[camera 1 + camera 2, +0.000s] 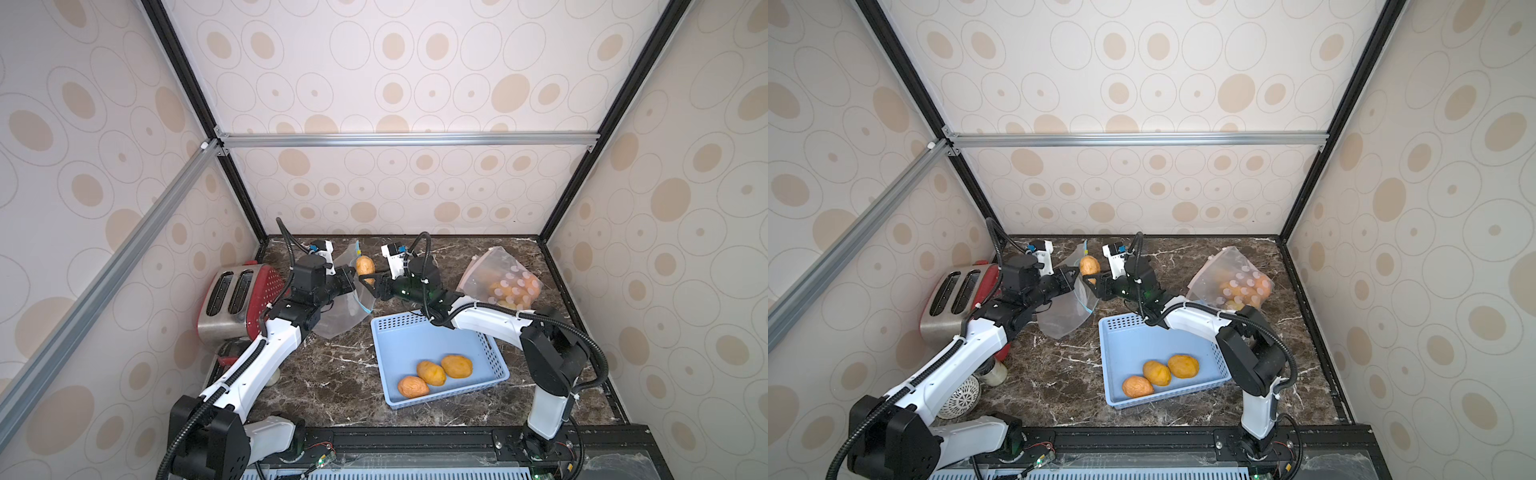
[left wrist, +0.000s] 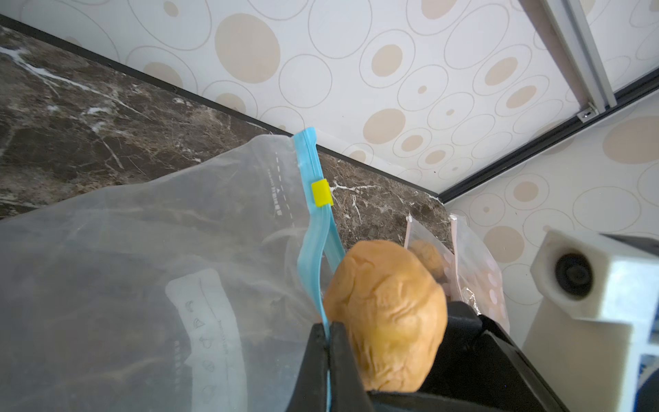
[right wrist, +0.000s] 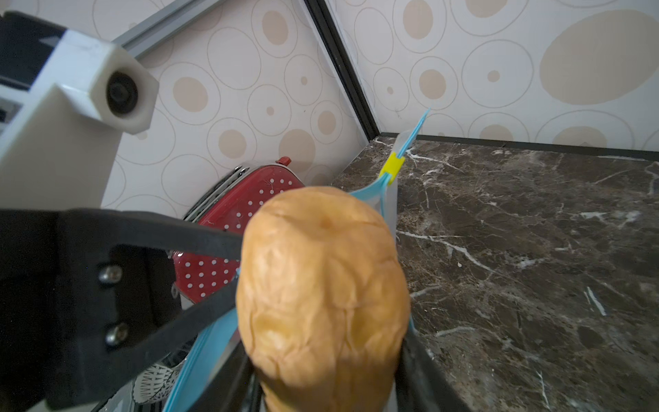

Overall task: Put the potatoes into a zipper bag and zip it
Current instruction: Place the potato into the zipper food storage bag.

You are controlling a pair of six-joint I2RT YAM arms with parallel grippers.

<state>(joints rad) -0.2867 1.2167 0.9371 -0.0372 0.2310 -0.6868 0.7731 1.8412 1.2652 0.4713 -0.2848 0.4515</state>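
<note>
Leaves three potatoes (image 1: 434,374) in the basket (image 1: 407,345) by the desk's (image 1: 324,382) front edge, pinches the unzipped bag's (image 1: 345,316) rim in left gripper (image 1: 356,278), holds a fourth potato (image 1: 365,265) at its mouth in right gripper (image 1: 370,280).

The wrinkly oval potato (image 3: 321,296) is orange-tan; the clear plastic zipper bag (image 2: 142,249) has a blue strip (image 2: 309,228) and yellow slider (image 2: 322,193) — the metal toaster (image 1: 243,305) is red, white-dotted.

A dark brown marble desk (image 1: 332,374) with white veins is walled in behind and on both sides by cream panels (image 1: 395,187) printed with beige ovals and thin rings. Black posts (image 1: 240,183) rise from its far corners, and a silver rail (image 1: 407,139) crosses above its back edge. The light is soft and even.
</note>
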